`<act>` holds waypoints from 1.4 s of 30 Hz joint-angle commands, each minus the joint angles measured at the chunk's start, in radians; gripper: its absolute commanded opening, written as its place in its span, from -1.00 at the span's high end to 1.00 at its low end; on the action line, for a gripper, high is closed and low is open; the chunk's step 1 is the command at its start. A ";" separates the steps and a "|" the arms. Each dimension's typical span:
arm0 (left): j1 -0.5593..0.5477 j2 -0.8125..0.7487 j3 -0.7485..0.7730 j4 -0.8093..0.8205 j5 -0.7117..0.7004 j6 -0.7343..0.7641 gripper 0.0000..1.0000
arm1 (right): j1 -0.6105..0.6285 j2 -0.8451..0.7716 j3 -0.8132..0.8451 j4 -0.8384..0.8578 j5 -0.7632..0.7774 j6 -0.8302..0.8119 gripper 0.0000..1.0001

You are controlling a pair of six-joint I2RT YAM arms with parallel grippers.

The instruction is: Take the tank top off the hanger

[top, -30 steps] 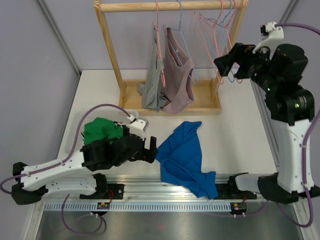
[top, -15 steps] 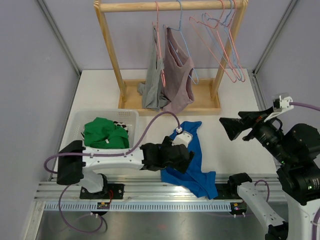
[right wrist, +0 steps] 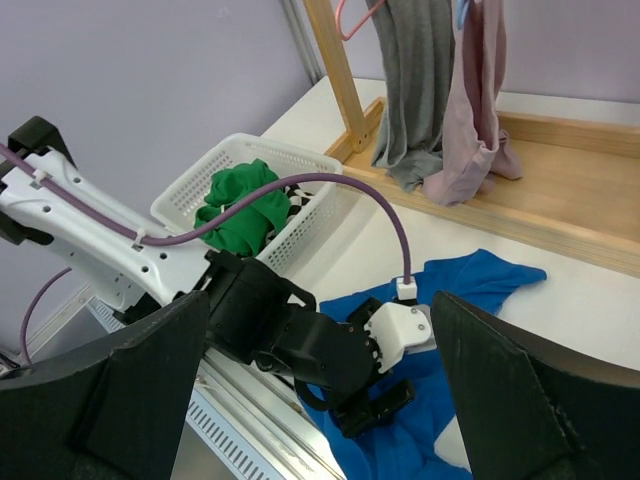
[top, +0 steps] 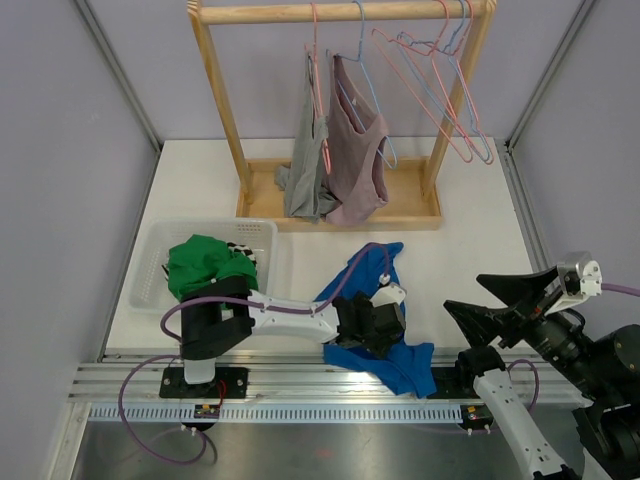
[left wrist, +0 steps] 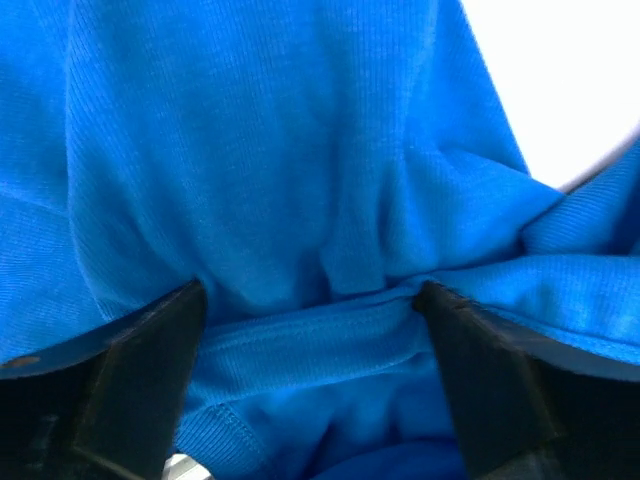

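Note:
A blue tank top (top: 362,280) lies crumpled on the white table near the front rail, off any hanger. My left gripper (top: 378,335) is pressed down onto it. In the left wrist view its jaws (left wrist: 312,300) stand wide apart with a raised fold of the blue cloth (left wrist: 300,150) between them. My right gripper (top: 490,298) hangs open in the air at the front right with nothing between its fingers. Its camera looks down on the left gripper (right wrist: 375,405) and the blue tank top (right wrist: 480,285). Several empty wire hangers (top: 440,80) hang at the rail's right end.
A wooden rack (top: 340,12) stands at the back. A mauve tank top (top: 358,160) and a grey garment (top: 308,170) hang from it on hangers. A white basket (top: 160,250) holding green clothing (top: 205,262) sits at the front left.
My left arm swung right from beside the basket and came down onto the blue tank top. My right arm dropped from the hangers at the upper right to the front right.

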 commanded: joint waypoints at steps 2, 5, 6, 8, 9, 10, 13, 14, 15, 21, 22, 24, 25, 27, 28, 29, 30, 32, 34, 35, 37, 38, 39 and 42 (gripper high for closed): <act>-0.001 0.056 0.000 0.059 0.015 -0.026 -0.39 | -0.002 -0.023 0.020 -0.015 -0.070 0.014 -0.99; -0.001 0.025 -0.035 0.067 0.004 -0.044 0.54 | -0.004 -0.036 0.032 -0.019 -0.071 0.014 -0.99; -0.001 0.011 -0.043 0.050 -0.008 -0.055 0.79 | -0.004 -0.037 0.038 -0.019 -0.071 0.014 -0.99; -0.001 -0.051 -0.055 0.016 -0.056 -0.069 1.00 | -0.002 -0.042 0.042 -0.022 -0.070 0.011 -0.99; -0.002 -0.081 -0.056 -0.004 -0.074 -0.081 1.00 | -0.004 -0.043 0.045 -0.022 -0.067 0.011 -0.99; -0.002 -0.108 -0.058 -0.053 -0.096 -0.087 1.00 | -0.004 -0.046 0.046 -0.024 -0.065 0.011 -0.99; -0.004 -0.237 -0.050 -0.175 -0.229 -0.118 1.00 | -0.004 -0.053 0.045 -0.025 -0.062 0.011 -0.99; -0.004 -0.275 -0.046 -0.208 -0.255 -0.124 1.00 | -0.002 -0.053 0.043 -0.025 -0.061 0.009 -0.99; -0.004 -0.336 -0.032 -0.276 -0.281 -0.136 1.00 | -0.002 -0.054 0.039 -0.024 -0.057 0.011 -0.99; 0.006 -0.504 0.069 -0.553 -0.436 -0.172 1.00 | -0.004 -0.051 0.054 -0.041 -0.039 -0.020 -0.99; 0.009 -0.542 0.100 -0.588 -0.467 -0.179 1.00 | -0.002 -0.049 0.060 -0.041 -0.031 -0.026 -0.99; 0.028 -0.584 0.123 -0.674 -0.495 -0.196 1.00 | -0.004 -0.048 0.075 -0.044 -0.018 -0.037 -0.99; 0.039 -0.627 0.134 -0.697 -0.511 -0.198 1.00 | -0.004 -0.046 0.080 -0.042 -0.015 -0.038 -0.99; 0.082 -0.670 0.152 -0.754 -0.525 -0.196 1.00 | -0.004 -0.039 0.092 -0.042 -0.016 -0.038 -0.99; 0.099 -0.696 0.160 -0.772 -0.538 -0.196 1.00 | -0.004 -0.036 0.095 -0.042 -0.018 -0.040 -0.99; 0.117 -0.740 0.170 -0.786 -0.541 -0.193 1.00 | -0.002 -0.028 0.097 -0.041 -0.019 -0.037 -0.99; 0.156 -0.763 0.175 -0.811 -0.542 -0.186 1.00 | -0.002 -0.025 0.098 -0.041 -0.022 -0.035 -0.99; 0.203 -0.829 0.181 -0.828 -0.542 -0.172 1.00 | -0.004 -0.017 0.100 -0.038 -0.028 -0.032 -0.99; 0.288 -0.868 0.175 -0.828 -0.524 -0.130 1.00 | -0.002 -0.016 0.098 -0.030 -0.037 -0.029 -0.99; 0.317 -0.889 0.171 -0.825 -0.519 -0.114 1.00 | -0.004 -0.014 0.097 -0.019 -0.038 -0.026 -0.99; 0.406 -0.935 0.160 -0.815 -0.507 -0.063 1.00 | -0.004 -0.013 0.094 -0.012 -0.044 -0.023 -0.99; 0.438 -0.946 0.158 -0.806 -0.501 -0.045 1.00 | -0.004 -0.008 0.094 -0.004 -0.045 -0.020 -0.99; 0.505 -0.963 0.155 -0.785 -0.493 0.004 1.00 | -0.002 -0.005 0.094 0.001 -0.050 -0.017 -0.99; 0.657 -0.961 0.151 -0.730 -0.440 0.107 1.00 | -0.002 0.007 0.092 0.018 -0.064 -0.006 -0.99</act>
